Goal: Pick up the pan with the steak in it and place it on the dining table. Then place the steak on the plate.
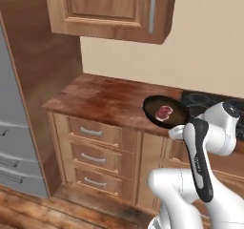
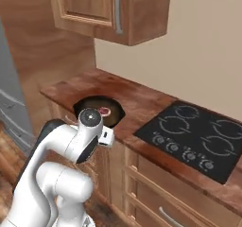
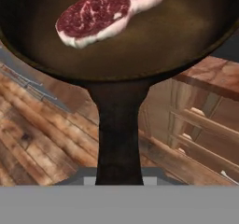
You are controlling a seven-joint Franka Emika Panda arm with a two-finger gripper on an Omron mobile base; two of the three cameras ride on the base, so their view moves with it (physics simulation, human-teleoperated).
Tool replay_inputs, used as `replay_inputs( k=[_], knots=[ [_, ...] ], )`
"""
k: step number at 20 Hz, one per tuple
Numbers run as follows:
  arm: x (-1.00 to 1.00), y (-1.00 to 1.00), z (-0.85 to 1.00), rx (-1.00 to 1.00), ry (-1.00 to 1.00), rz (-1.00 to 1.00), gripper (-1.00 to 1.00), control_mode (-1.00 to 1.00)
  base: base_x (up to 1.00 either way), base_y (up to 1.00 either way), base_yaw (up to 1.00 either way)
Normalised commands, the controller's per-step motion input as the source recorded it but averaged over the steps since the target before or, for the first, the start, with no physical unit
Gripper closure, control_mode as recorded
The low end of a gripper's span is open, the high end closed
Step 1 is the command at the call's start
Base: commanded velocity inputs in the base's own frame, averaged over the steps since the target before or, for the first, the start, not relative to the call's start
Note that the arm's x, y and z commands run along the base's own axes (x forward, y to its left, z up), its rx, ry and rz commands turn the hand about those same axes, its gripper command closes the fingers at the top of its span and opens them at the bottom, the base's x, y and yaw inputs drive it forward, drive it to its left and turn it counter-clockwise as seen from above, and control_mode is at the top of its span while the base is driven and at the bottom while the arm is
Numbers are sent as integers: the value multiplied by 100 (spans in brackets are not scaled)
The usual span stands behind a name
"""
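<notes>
The pan (image 3: 140, 36) hung in the air, its dark handle running straight down into the end effector (image 3: 119, 178), which was clamped tight around the handle's end. Inside it, the steak (image 3: 105, 10) lay flat on the pan floor, toward the far side from the handle. From the left base view the pan (image 1: 167, 112) sat out over the front edge of the wooden bench (image 1: 105, 101), and below the pan the hand view showed plank floor and drawer fronts. The black cooktop (image 2: 198, 138) lay further along the bench, apart from the pan. A wall cabinet (image 1: 112, 8) hung above.
</notes>
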Motion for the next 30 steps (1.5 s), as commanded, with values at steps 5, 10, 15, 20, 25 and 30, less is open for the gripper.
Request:
replay_inputs(
  k=[5, 10, 15, 20, 25, 30],
  knots=[
    [0, 0, 0, 0, 0, 0, 100, 100, -14, -1, 49],
    [0, 0, 0, 0, 0, 0, 100, 100, -13, 0, 50],
    [0, 0, 0, 0, 0, 0, 100, 100, -12, 0, 50],
    [0, 0, 0, 0, 0, 0, 100, 100, -12, 0, 50],
    [0, 0, 0, 0, 0, 0, 100, 100, -19, 0, 47],
    [0, 0, 0, 0, 0, 0, 100, 100, -31, 0, 42]
  ],
)
